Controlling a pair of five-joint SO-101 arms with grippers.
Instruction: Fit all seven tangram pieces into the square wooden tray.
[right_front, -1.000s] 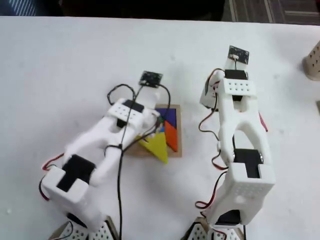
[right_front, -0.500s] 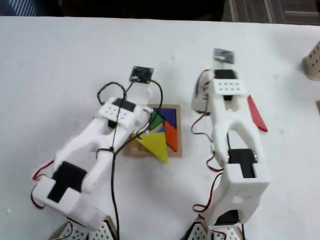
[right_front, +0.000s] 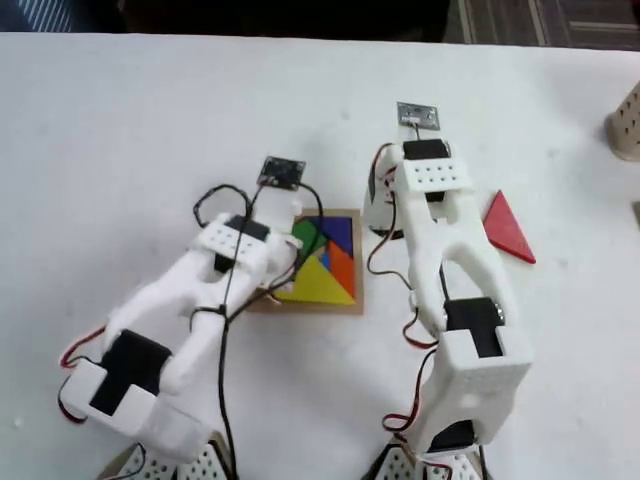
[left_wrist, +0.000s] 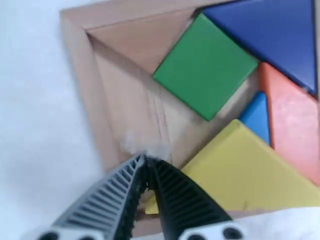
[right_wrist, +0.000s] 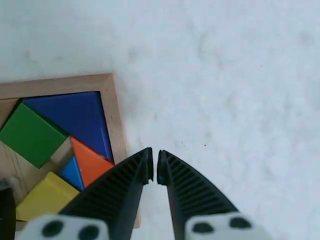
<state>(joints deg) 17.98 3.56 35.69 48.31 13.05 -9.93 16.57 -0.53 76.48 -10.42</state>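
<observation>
My right gripper (right_wrist: 155, 164), jaws closed and empty, hangs just beside the square wooden tray (right_front: 357, 300). The flat red triangular piece (right_front: 508, 227) lies on this arm's outer side, opposite the tray. My left gripper (left_wrist: 146, 167), closed and empty, sits over the tray's bare corner.

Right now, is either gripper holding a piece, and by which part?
Nothing is held. The left gripper is shut, empty, over the tray beside the yellow triangle; the right gripper is shut, empty, over the table next to the tray.
</observation>
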